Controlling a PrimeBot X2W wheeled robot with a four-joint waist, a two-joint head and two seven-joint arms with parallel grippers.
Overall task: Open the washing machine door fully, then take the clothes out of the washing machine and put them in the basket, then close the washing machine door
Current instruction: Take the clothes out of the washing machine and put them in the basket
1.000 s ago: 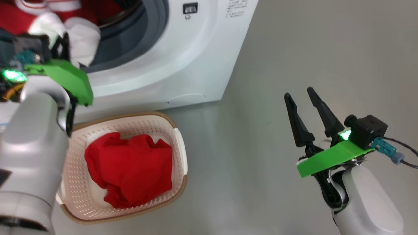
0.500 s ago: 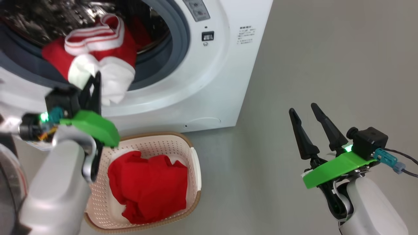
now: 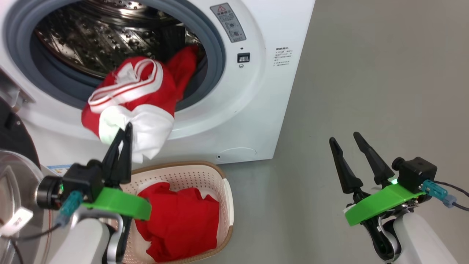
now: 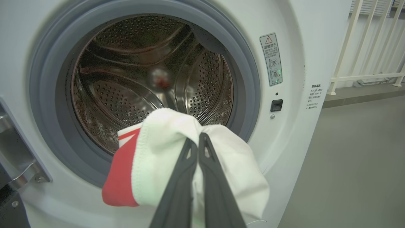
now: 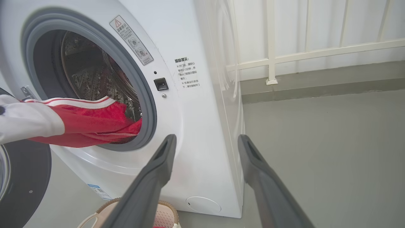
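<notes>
My left gripper (image 3: 124,129) is shut on the white part of a red and white garment (image 3: 135,95). It holds that cloth in front of the washing machine's (image 3: 271,110) opening, and the garment's red tail still trails into the steel drum (image 4: 126,79). In the left wrist view the two fingers meet at the gripper (image 4: 197,138), pinching the white cloth (image 4: 164,133). The basket (image 3: 225,190) stands on the floor below the opening, with another red garment (image 3: 179,220) in it. The washing machine door (image 3: 11,135) hangs open at the left. Off to the right, my right gripper (image 3: 343,136) is open over the floor with nothing in it.
Grey floor (image 3: 366,73) stretches to the right of the machine. In the right wrist view a white railing (image 5: 316,50) and a low kerb stand behind the machine's side, and the open gripper (image 5: 206,136) points at the machine's front corner.
The head camera has shifted, bringing the drum opening into view. My left gripper has drawn the garment further out of the drum, moving up and away. The right arm has kept its pose.
</notes>
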